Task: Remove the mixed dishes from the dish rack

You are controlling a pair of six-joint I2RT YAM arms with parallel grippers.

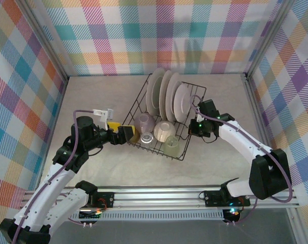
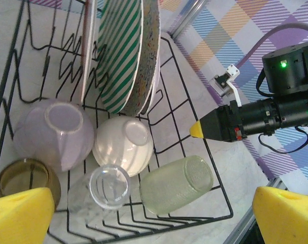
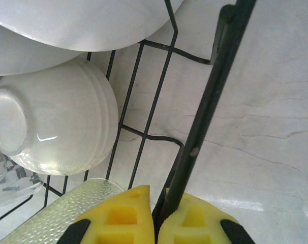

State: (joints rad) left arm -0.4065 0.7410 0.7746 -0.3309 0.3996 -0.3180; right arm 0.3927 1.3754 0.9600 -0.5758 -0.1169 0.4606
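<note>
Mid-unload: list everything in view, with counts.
dish rack: one, black wire, table centre
plates: four, white backs, one green-striped face, upright in far slots
lilac bowl: one, lilac, upside down in rack
cream bowl: one, cream, upside down beside it
clear cup: one, clear, near side of rack
pale green cup: one, upside down, near corner
amber cup: one, amber, by lilac bowl
table: one, pale, under rack
left gripper: one, yellow-tipped, open at rack's left side
right gripper: one, yellow-tipped, shut on rack's right rim
</note>
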